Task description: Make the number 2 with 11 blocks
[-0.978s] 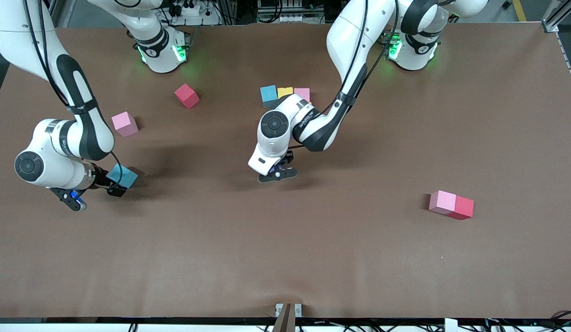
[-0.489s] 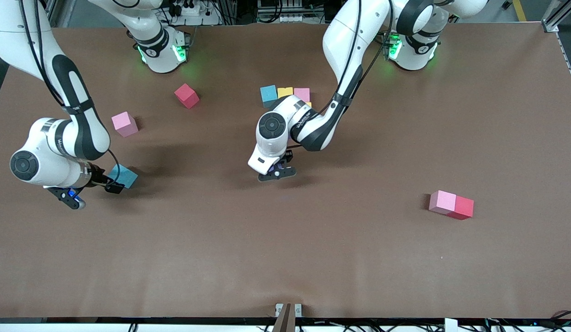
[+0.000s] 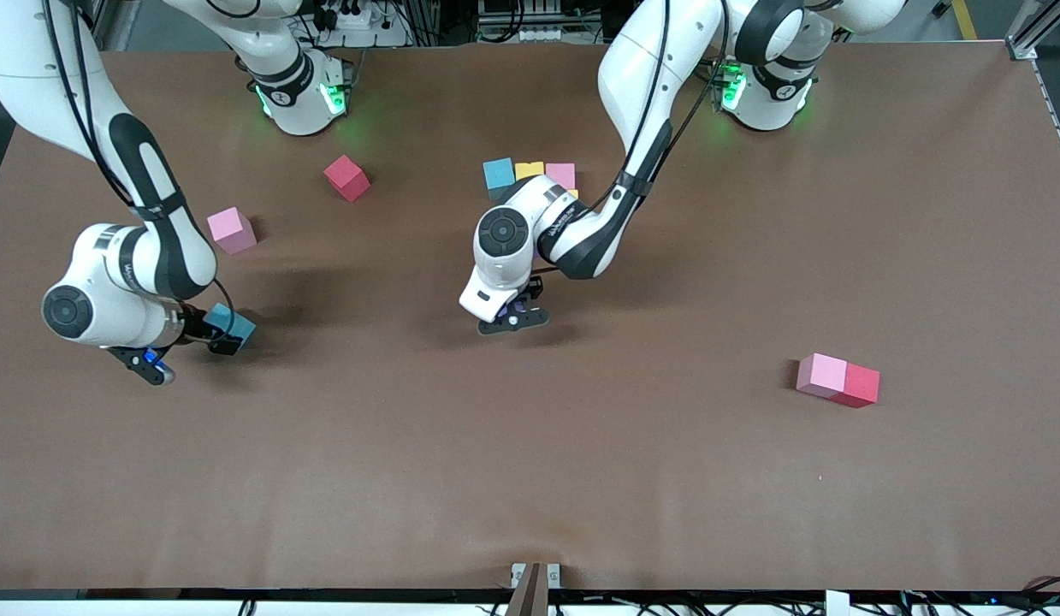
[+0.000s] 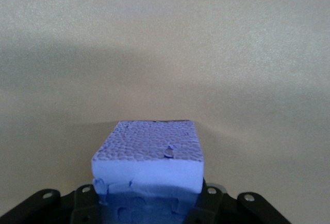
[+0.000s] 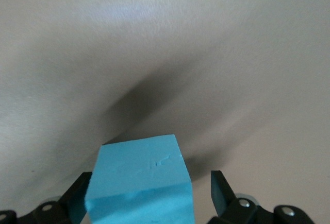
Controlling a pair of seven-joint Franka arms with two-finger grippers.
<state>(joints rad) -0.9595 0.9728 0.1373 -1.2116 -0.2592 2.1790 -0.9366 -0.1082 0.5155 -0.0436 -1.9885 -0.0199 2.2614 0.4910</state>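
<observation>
I am watching the left gripper [image 3: 514,318] holding a purple block [image 4: 148,165] clamped between its fingers over mid-table, while the right gripper [image 3: 206,342] is straddling a cyan block [image 5: 138,183] with fingers spread wide, untouching.

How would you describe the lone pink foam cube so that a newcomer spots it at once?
Start at the right arm's end of the brown table. The pink foam cube sits alone there, farther from the front camera than the cyan foam cube. Its red neighbour is darker; the other loose pink cube touches a red one.
</observation>
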